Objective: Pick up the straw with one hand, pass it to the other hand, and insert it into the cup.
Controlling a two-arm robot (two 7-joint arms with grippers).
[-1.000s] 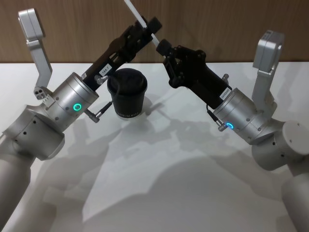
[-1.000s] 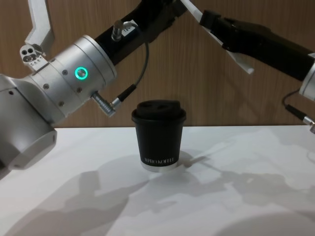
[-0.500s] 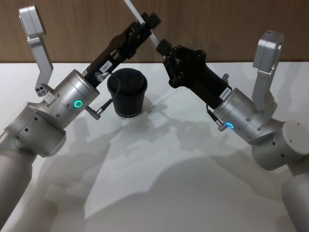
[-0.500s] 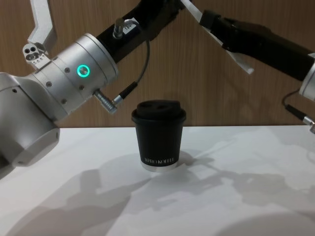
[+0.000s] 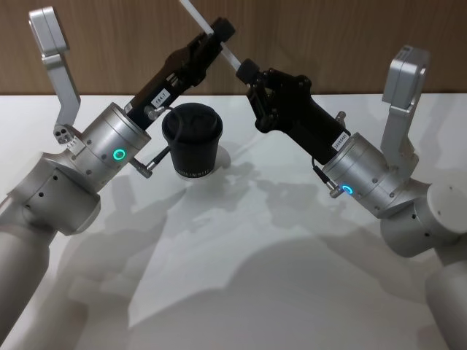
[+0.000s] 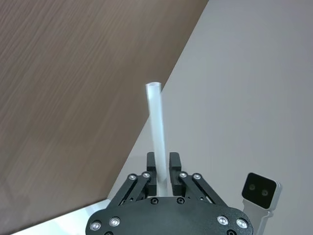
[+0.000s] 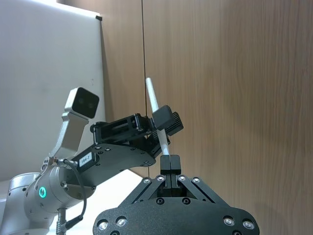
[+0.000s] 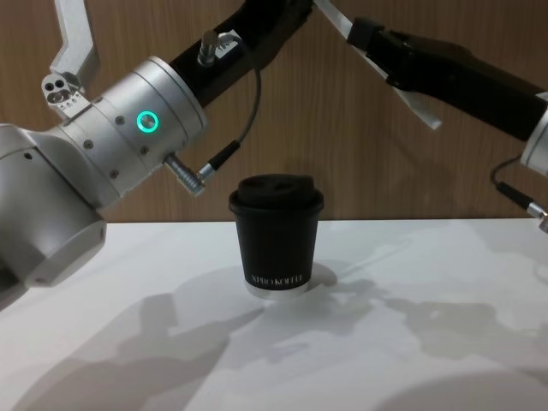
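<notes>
Straw (image 5: 197, 14): pinched by right gripper only.
Left gripper (image 5: 218, 31): still open around it just beyond right gripper (image 5: 245, 70).
Cup (image 5: 192, 142): below both.

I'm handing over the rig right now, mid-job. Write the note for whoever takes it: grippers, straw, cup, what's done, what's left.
Left gripper: partly open around the straw, raised above the cup.
Right gripper: shut on the same straw, lower along it, close beside the left one.
Straw: in the air, tilted, held by the right gripper only.
Cup: upright on the table, lid on, nothing in it.
Done: straw picked up and brought to the handover.
Left: probably the left gripper closes on the straw, the right one lets go, then the left one carries the straw to the lid and inserts it.
</notes>
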